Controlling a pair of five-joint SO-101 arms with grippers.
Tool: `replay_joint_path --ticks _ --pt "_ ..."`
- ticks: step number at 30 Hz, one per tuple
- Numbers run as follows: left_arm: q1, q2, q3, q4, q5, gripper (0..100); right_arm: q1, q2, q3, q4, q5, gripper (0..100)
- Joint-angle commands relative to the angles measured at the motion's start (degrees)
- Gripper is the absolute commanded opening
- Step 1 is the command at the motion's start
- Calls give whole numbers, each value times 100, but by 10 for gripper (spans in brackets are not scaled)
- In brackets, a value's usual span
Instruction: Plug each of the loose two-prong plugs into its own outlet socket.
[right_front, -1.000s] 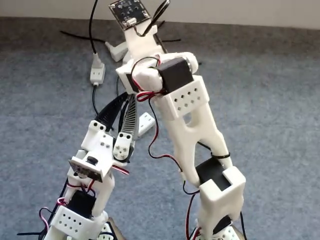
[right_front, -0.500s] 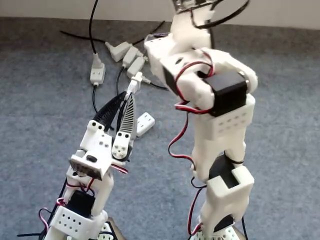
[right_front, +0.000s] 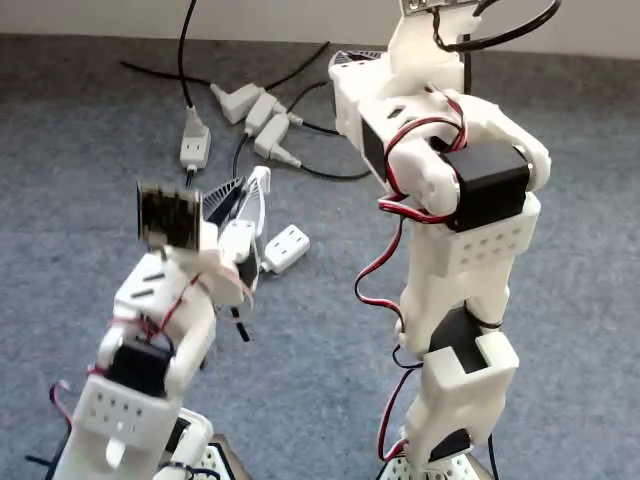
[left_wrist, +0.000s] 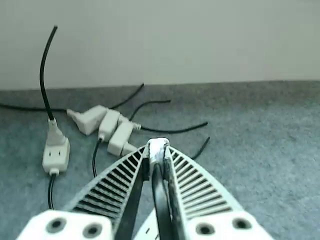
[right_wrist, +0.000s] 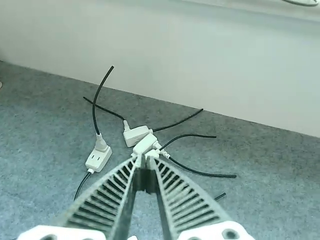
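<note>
White plug (left_wrist: 158, 147) stays clamped in our left jaws, now a little lower; right jaws, closed and empty, sit pulled back. Free socket (right_front: 285, 247) at 5 o'clock of it: we align next.

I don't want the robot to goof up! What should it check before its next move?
1. Left gripper shut on a plug: ok.
2. Plug's prongs lined up with the loose socket on the carpet: cannot tell.
3. Plug pushed into that socket: not ok.
4. Black cord free of snags: cannot tell.
5. Right gripper shut, up off the carpet: ok.
</note>
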Motion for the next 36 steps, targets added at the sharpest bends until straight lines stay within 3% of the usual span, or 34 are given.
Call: replay_joint_path --ticks 1,6,14,18,22,30,36 --pt "-66 2132 -1982 985 703 6 154 -207 -154 215 -35 7" --pt "-40 4620 -4136 2585 1591 6 163 -198 -154 215 -35 7" --pt "-40 6677 -6888 4941 4264 7 163 -198 -154 207 -26 7" --pt "-66 7020 -7574 5582 5415 7 163 -198 -154 207 -26 7" --pt "-92 7301 -7609 5653 6101 7 163 -189 -154 207 -26 7" --pt "-101 7978 -7644 5873 6330 7 664 -242 -207 207 -53 7" --pt "-136 8154 -7653 5591 5626 6 936 -286 -251 198 -53 7"
